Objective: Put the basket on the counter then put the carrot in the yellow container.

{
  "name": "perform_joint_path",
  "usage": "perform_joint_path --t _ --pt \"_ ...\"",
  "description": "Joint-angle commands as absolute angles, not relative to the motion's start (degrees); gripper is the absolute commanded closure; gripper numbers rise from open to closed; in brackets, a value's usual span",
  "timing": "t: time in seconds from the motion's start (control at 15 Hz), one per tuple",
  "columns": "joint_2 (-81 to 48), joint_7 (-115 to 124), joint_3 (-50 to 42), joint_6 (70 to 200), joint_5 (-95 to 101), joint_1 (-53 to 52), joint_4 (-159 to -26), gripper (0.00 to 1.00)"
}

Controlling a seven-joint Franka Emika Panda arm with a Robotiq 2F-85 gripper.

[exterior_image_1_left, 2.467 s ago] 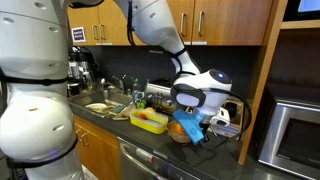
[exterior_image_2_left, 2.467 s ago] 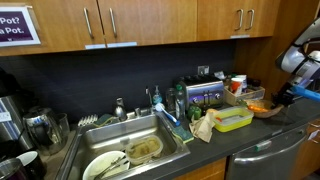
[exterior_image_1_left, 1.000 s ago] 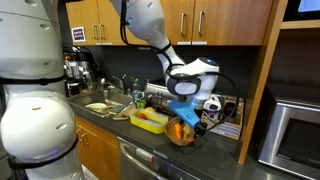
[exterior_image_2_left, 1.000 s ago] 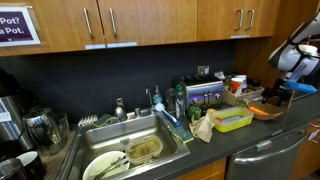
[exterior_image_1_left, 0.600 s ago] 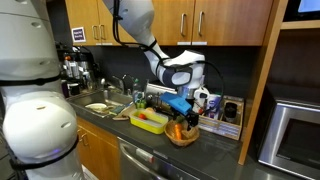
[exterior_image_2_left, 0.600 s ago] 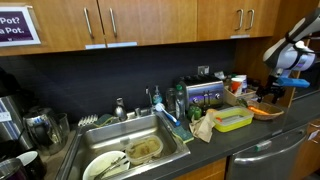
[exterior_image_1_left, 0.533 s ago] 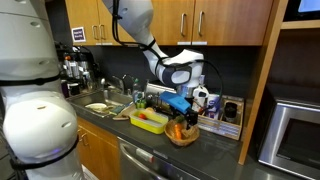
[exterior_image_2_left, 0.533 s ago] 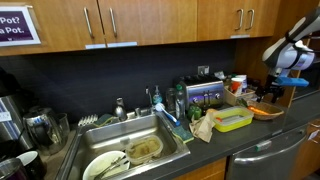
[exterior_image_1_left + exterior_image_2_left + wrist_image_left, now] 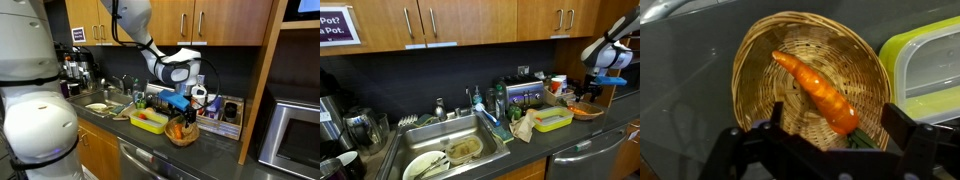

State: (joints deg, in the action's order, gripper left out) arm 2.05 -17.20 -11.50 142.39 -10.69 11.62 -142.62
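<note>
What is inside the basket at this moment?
Only the carrot lies inside the basket, diagonally across the weave. Its green end and the basket's near rim are partly covered by the gripper.

Eyes first on the stainless steel sink [image 9: 490,128], dishes piled inside. Running out from the sink, a long dark grey-black counter [image 9: 582,130]. Straight above the sink, honey-brown wooden wall cabinets [image 9: 470,20] with slim metal bar handles. Between sink and cabinets, a flat black backsplash wall [image 9: 410,80], with a white outlet plate [image 9: 523,71] off to the side. Under the sink, matching wooden base cabinets [image 9: 95,150]. Well away from the sink, a stainless steel appliance with a dark glass door [image 9: 295,130]. Warm, even indoor light.
</note>
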Motion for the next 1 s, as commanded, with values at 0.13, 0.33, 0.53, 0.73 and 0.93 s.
perform_joint_path --t 0.13,0.33,0.53,0.73,0.93 --pt "-2.28 -23.19 -11.47 141.40 -14.62 11.38 -138.30 0.00" --pt "-4.29 -26.20 -10.61 141.09 -17.29 11.60 -136.42 0.00" --pt "-6.00 -27.48 -9.76 140.61 -18.37 11.99 -134.85 0.00" --pt "-0.63 -31.88 -5.97 140.08 -21.92 10.45 -138.41 0.00" --pt "0.28 -39.41 -3.53 138.07 -27.96 9.31 -137.94 0.00"
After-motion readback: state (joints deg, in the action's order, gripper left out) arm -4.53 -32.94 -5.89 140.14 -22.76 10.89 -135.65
